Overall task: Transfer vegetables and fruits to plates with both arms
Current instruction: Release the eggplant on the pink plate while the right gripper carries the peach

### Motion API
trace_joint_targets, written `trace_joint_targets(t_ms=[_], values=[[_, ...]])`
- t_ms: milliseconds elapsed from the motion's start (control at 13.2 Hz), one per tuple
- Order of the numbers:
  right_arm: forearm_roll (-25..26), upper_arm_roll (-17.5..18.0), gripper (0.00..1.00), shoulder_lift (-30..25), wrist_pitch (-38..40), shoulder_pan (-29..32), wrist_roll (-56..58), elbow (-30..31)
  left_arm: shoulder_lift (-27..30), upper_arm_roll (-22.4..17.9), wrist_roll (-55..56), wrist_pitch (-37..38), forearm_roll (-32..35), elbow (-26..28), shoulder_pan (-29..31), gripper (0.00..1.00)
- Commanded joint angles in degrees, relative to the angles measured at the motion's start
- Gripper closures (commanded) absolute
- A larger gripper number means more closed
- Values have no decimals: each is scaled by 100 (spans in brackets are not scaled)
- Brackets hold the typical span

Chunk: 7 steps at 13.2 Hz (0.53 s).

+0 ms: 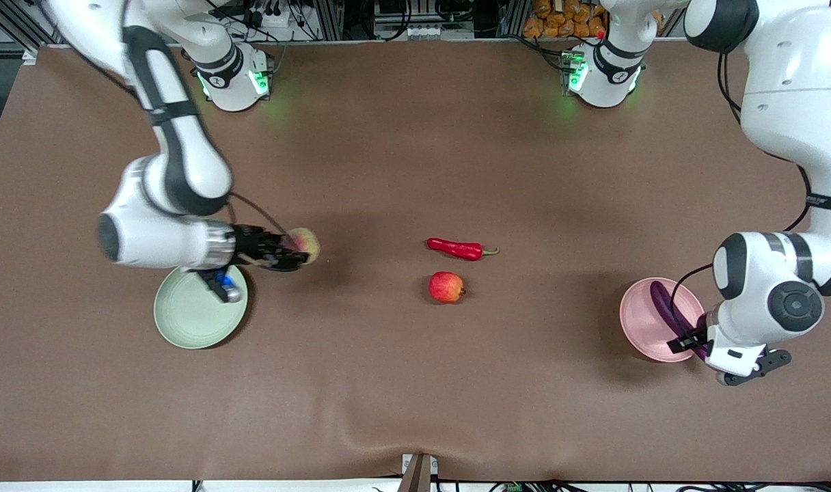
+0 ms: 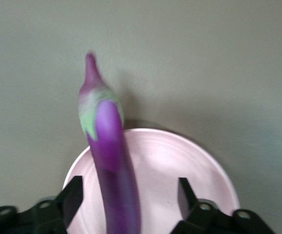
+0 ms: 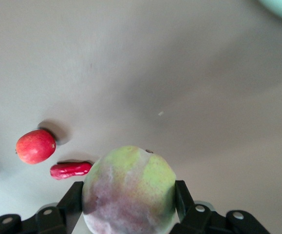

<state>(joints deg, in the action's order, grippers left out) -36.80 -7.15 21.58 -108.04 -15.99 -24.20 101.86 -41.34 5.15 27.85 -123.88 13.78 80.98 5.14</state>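
Brown table cover, orange items and cables along its top edge

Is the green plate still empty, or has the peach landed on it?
Empty. The green plate holds nothing; the right gripper holds the peach beside it.

The left arm's wrist hid part of the eggplant and pink plate; the right arm covered the green plate's rim.

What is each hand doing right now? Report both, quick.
Left hand: open over the pale pink round plate; the long glossy purple eggplant sits between its fingers, ungripped.
Right hand: closed on the fuzzy pinkish-green round peach.
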Motion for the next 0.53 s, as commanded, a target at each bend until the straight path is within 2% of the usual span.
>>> trace_joint_targets(t_ms=[0,152,228,380,456], values=[[585,108,47,293,626,621,869,-780,670,362,-8,425,64,199,-4,0],[1050,108,47,469,635,973,1826,-895,837,801,141,732,2,198,-30,0],[1209,108,47,557,635,1131,2457,-896,838,1117,699,830,-137,207,-30,0],[1534,100,47,907,600,1465,3924,-1000,733,1540,2698,839,-200,225,-301,0],[1797,100,48,1083,600,1536,4488,-1123,671,1542,3639,839,-192,216,-607,0]])
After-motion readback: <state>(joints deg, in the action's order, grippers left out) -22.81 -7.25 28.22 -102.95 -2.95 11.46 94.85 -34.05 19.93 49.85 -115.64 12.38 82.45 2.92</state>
